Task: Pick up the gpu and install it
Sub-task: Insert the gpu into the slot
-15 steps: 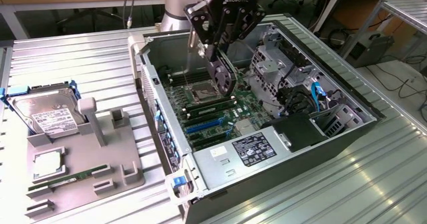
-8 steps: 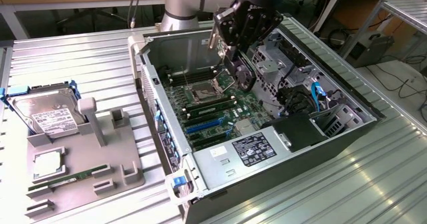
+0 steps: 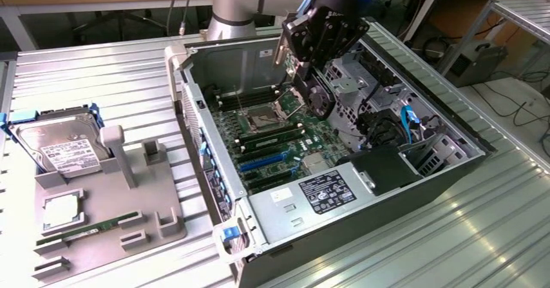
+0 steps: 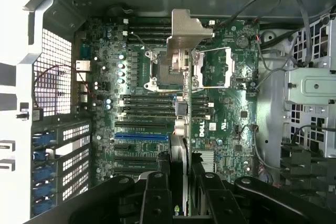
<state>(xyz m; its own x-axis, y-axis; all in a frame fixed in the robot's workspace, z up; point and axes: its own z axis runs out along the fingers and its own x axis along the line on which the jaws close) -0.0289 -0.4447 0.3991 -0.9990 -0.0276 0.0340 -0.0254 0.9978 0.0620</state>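
**Card in the grip, above the board, not yet seated**

In the exterior view we see the gripper (image 3: 310,69) reaching into the open computer case (image 3: 447,130). Its jaws are clamped on the gpu (image 3: 318,100), which hangs edge-down just below the fingers and above the motherboard (image 3: 275,140). We judge the pick-up done and the install not.

In the wrist view the gripper (image 4: 181,203) pinches the gpu (image 4: 181,145) between its fingers (image 4: 156,198). The silver bracket (image 4: 185,30) sits at the card's far end. The card lies over the processor socket (image 4: 157,72). The blue slot (image 4: 142,136), off to one side of the gripper, is empty, so seating remains.
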